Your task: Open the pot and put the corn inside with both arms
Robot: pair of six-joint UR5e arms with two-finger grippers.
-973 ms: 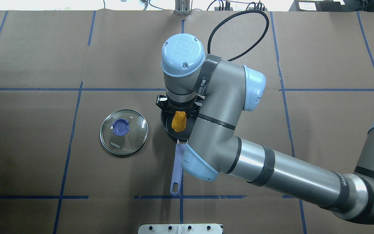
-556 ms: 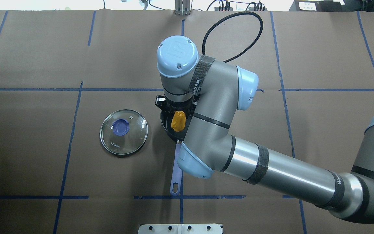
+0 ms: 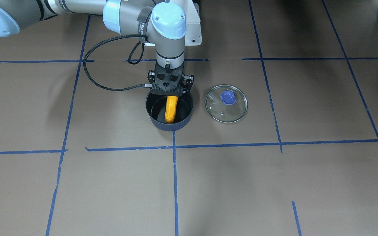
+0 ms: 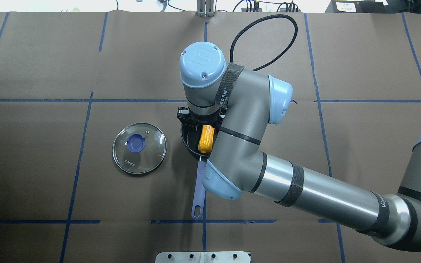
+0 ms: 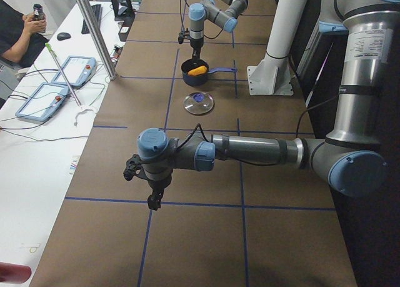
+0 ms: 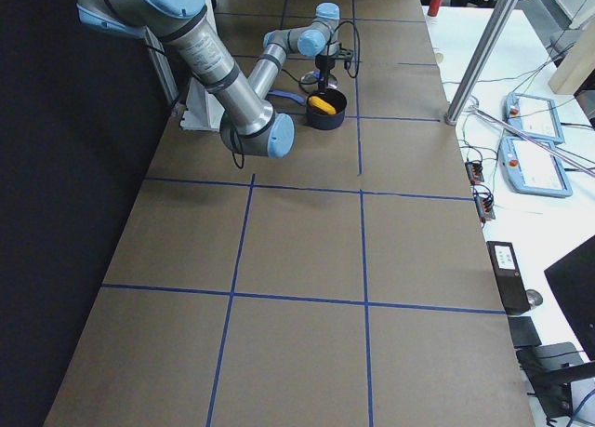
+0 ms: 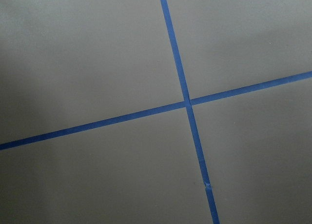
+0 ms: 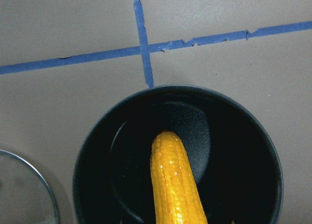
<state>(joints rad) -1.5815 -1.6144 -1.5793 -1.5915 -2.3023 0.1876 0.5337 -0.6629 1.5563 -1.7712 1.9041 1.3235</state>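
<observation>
The dark navy pot (image 3: 173,126) stands uncovered mid-table, its purple-blue handle (image 4: 198,190) pointing toward the robot. The yellow corn (image 3: 171,108) lies inside it, leaning from the floor by one wall up toward the handle side; it also shows in the overhead view (image 4: 206,138) and the right wrist view (image 8: 175,185). My right gripper (image 3: 172,95) hangs over the pot's middle, above the corn, jaws apart. My left gripper (image 5: 152,202) hovers over bare table far away; I cannot tell whether it is open.
The round glass lid (image 4: 139,148) with its purple knob lies flat on the table beside the pot, on the robot's left. The brown table cover carries a grid of blue tape lines (image 7: 187,103). The white base plate (image 4: 203,257) sits at the near edge.
The corn has dropped from a steeper hold to lie lower and more tilted in the pot. The right wrist shifted slightly away and came back. The lid has not moved.
</observation>
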